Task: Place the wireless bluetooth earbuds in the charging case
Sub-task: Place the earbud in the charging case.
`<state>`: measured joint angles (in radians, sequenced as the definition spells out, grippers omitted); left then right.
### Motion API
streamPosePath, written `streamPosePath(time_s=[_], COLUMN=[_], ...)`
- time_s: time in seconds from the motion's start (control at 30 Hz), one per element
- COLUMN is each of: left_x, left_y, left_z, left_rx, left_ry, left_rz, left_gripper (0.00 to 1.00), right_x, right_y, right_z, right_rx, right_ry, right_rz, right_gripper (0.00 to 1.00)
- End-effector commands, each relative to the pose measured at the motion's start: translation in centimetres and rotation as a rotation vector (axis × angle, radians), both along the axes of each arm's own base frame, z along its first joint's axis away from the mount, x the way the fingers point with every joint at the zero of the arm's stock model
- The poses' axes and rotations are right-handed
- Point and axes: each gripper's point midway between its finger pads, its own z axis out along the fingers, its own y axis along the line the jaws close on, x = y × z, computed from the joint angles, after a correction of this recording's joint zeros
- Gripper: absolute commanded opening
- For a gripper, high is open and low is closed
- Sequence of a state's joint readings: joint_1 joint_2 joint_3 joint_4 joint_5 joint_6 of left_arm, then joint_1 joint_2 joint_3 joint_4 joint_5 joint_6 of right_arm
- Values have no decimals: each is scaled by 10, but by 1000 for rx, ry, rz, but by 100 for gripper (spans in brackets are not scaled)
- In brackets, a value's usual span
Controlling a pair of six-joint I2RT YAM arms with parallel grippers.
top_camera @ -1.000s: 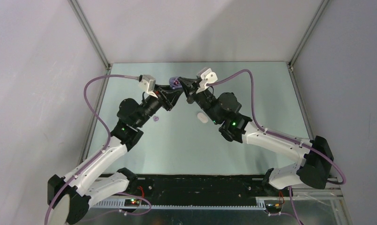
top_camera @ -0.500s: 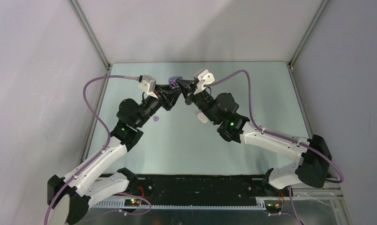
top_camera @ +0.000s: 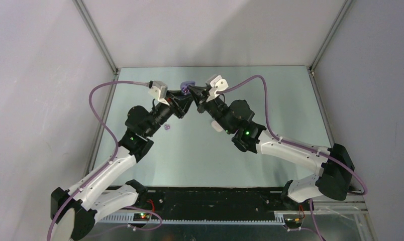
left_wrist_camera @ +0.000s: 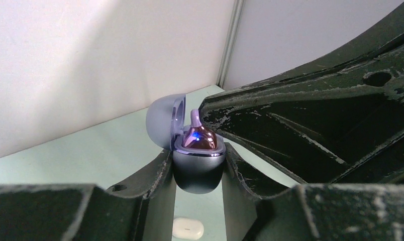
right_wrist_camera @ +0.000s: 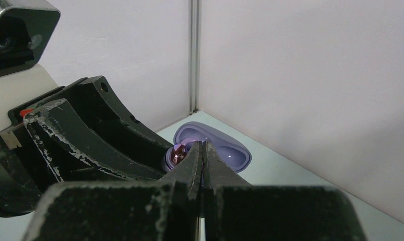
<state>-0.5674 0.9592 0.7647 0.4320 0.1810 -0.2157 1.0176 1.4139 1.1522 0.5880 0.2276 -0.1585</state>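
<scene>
Where scuffed left fingers [left_wrist_camera: 148,182] clamp, glossy case [left_wrist_camera: 199,171] gapes.

A table [top_camera: 200,155] with a pale green, faintly glossy top sits inside a booth of 3 plain white walls: a back wall [top_camera: 210,30], a left wall [top_camera: 34,100] and a right wall [top_camera: 376,90], all bare and matte. 2 slim grey metal posts, a left post [top_camera: 96,36] and a right post [top_camera: 330,32], stand at the far corners where the walls meet, and a black strip [top_camera: 215,198] runs along the table's near edge. The light is soft and even, with a brighter wash across the back wall and only faint shadows on the green top.
</scene>
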Motion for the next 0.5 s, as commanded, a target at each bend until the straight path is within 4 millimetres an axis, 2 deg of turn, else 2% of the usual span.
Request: streamPosePath(time_s=[0.0, 0.3, 0.47], left_x=[0, -1, -1], left_y=[7, 8, 7], left_z=[21, 20, 19], left_rx=[-19, -5, -3], left_ry=[-78, -91, -89], left_rz=[41, 45, 40], left_gripper=[0, 0, 0], right_x=[-9, -10, -13], right_y=[3, -2, 0], right_z=[23, 25, 24], right_rx=[29, -17, -29], right_ry=[-45, -74, -80], right_rz=[32, 38, 57], right_gripper=[0, 5, 17])
